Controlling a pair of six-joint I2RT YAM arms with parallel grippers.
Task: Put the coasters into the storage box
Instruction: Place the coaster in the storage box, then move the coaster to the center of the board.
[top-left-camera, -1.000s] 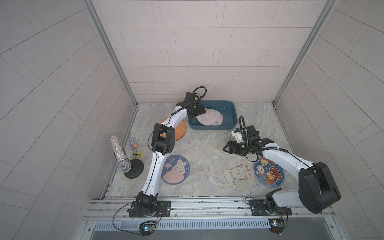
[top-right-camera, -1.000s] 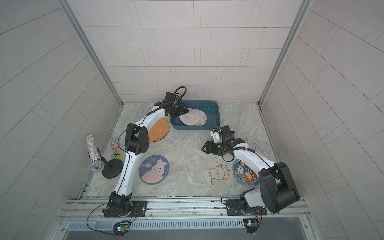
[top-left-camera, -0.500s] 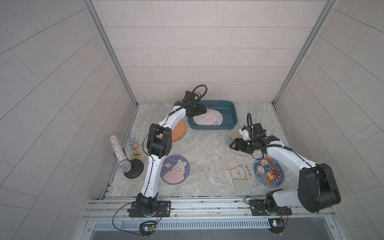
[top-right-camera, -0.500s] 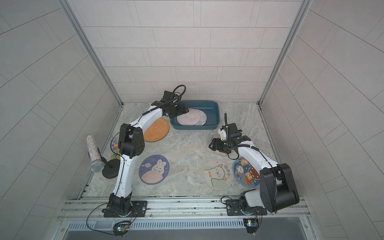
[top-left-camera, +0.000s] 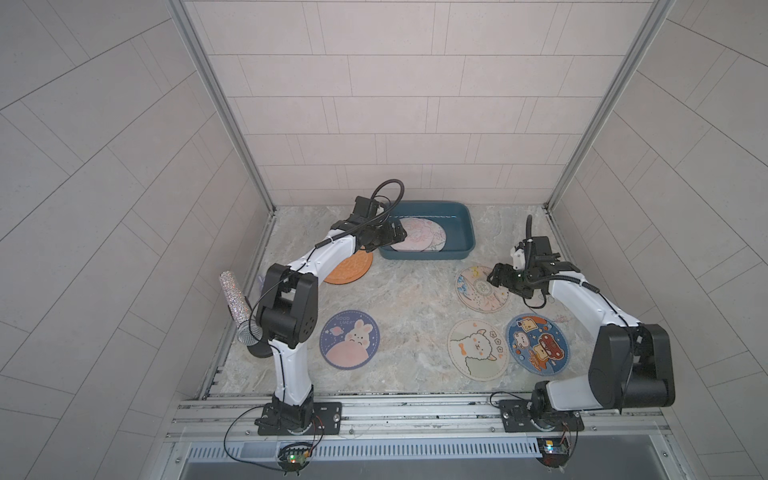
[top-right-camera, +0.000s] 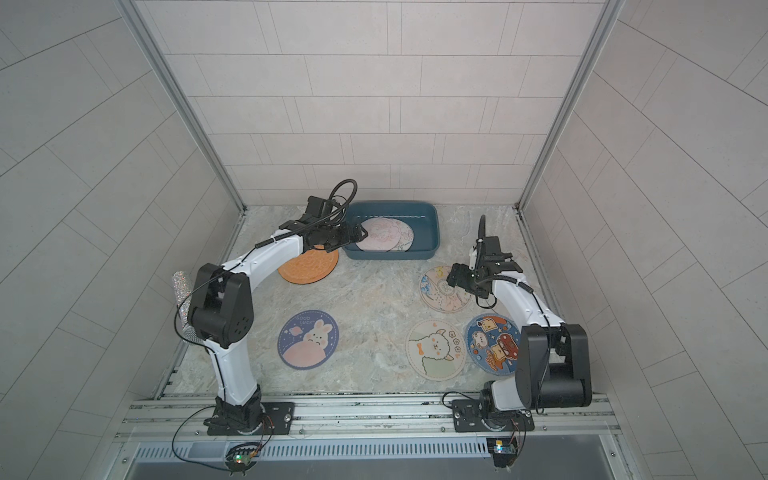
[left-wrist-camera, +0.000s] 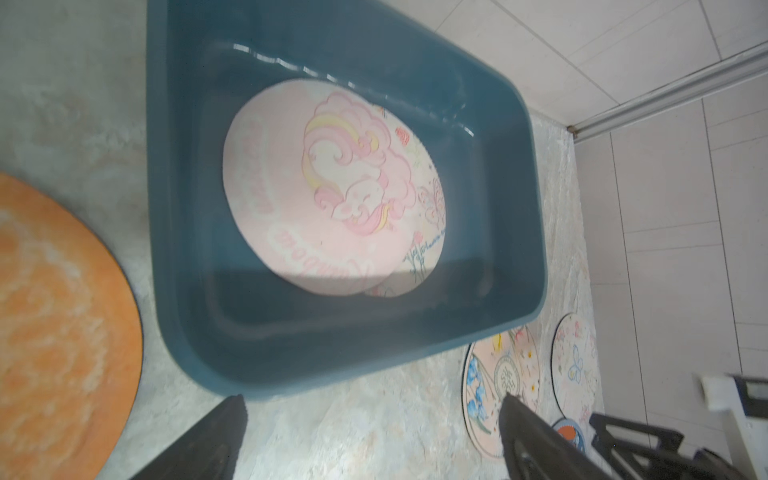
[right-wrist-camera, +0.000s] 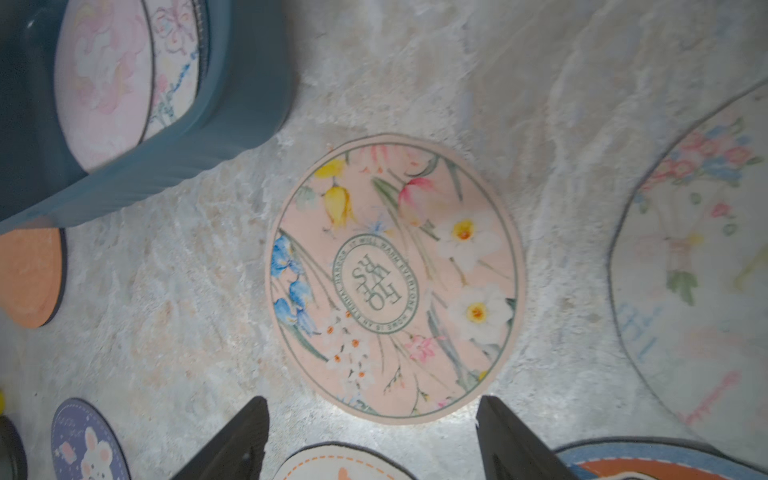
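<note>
The teal storage box (top-left-camera: 466, 232) (left-wrist-camera: 195, 216) stands at the back with a pink unicorn coaster (left-wrist-camera: 328, 187) lying in it on top of another coaster (left-wrist-camera: 430, 232). My left gripper (top-left-camera: 398, 235) (left-wrist-camera: 372, 401) hovers open and empty at the box's left end. The other coasters lie flat on the table: orange (top-left-camera: 349, 269), navy bunny (top-left-camera: 349, 340), floral (top-left-camera: 478, 291) (right-wrist-camera: 395, 274), alpaca (top-left-camera: 478, 349), navy toast (top-left-camera: 537, 343) and a pale one (right-wrist-camera: 698, 270). My right gripper (top-left-camera: 496, 277) (right-wrist-camera: 372, 403) is open above the floral coaster's edge, holding nothing.
A glitter microphone (top-left-camera: 233, 297) on a black stand leans at the left wall beside my left arm's elbow. Tiled walls close in the left, back and right sides. The metal rail (top-left-camera: 415, 409) with both arm bases runs along the front.
My right gripper has moved right, from the table's middle to the floral coaster, and its jaws have widened. My left gripper stayed at the box while its elbow swung left.
</note>
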